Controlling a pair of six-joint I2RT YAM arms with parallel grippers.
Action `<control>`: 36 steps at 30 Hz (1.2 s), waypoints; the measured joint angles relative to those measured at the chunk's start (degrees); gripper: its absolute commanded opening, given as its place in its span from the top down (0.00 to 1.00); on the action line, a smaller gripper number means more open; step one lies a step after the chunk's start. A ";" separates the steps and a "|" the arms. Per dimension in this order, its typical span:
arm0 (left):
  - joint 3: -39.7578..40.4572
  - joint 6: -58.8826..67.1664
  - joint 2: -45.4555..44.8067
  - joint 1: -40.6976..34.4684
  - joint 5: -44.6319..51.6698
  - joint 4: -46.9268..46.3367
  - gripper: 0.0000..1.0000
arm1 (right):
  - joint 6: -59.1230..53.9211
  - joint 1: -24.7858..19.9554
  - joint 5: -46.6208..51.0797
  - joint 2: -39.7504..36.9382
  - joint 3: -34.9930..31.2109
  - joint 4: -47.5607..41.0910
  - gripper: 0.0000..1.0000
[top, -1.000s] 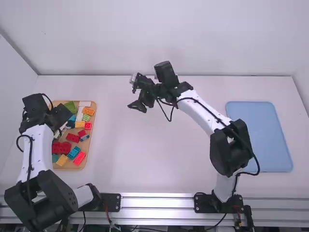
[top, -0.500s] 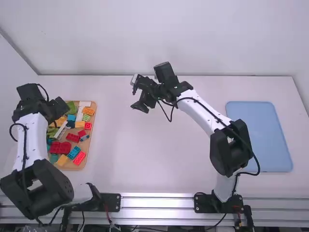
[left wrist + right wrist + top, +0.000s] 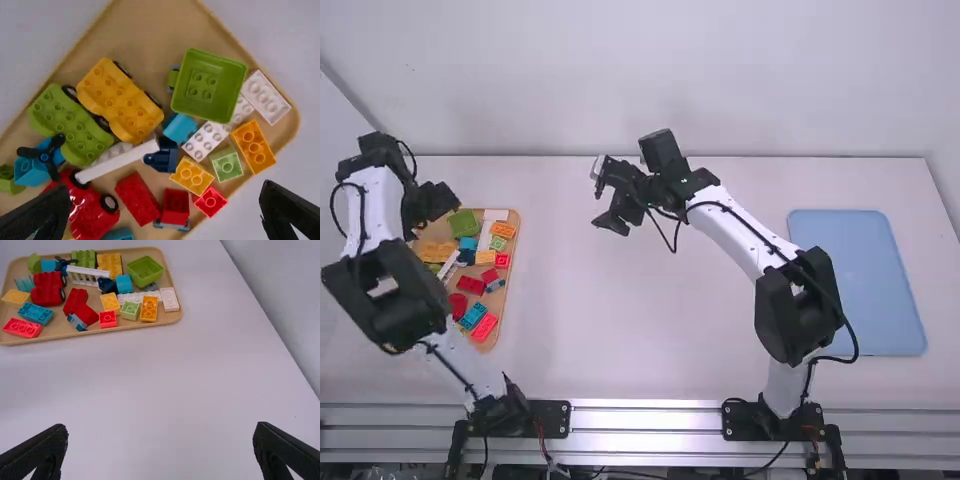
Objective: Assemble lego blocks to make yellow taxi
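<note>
High view: no taxi built yet as far as I can tell, all assembly left, parts in the tray (image 3: 517, 240) on the left side of the desk (image 3: 560, 330). Left wrist view: left gripper (image 3: 165, 186) spread, empty, and you get wheels (image 3: 101, 123) on the yellow car base (image 3: 120, 100) by the tray's left edge. Right wrist view: right gripper (image 3: 161, 426) also spread and empty, plus a yellow brick (image 3: 16, 298) near the tray's near-left corner, mostly blocked by the left arm (image 3: 380, 205) in the high view.
</note>
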 measured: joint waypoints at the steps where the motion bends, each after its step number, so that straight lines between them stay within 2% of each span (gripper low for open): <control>1: 1.86 -0.22 2.16 0.00 0.00 -0.70 0.01 | -0.24 -0.02 0.00 0.00 0.00 -0.33 0.01; 6: 8.35 -2.64 10.73 0.00 -0.02 -3.74 0.01 | -0.15 0.00 0.00 0.00 0.00 -1.07 0.02; 11: 9.75 -6.38 15.02 0.15 -1.14 -3.48 0.01 | -0.04 -0.02 0.00 0.00 0.00 -2.03 0.02; 14: 9.77 -13.16 17.64 0.68 -3.74 -4.42 0.01 | -0.15 -0.02 0.00 0.00 0.00 -2.80 0.02; 26: 9.75 -34.95 18.56 4.13 -1.97 -3.69 0.01 | -0.13 -0.02 5.03 0.00 0.00 -2.73 0.02; 36: 9.75 -38.91 18.56 4.44 -1.95 -1.95 0.00 | 0.04 0.00 5.95 0.00 0.00 -1.22 0.02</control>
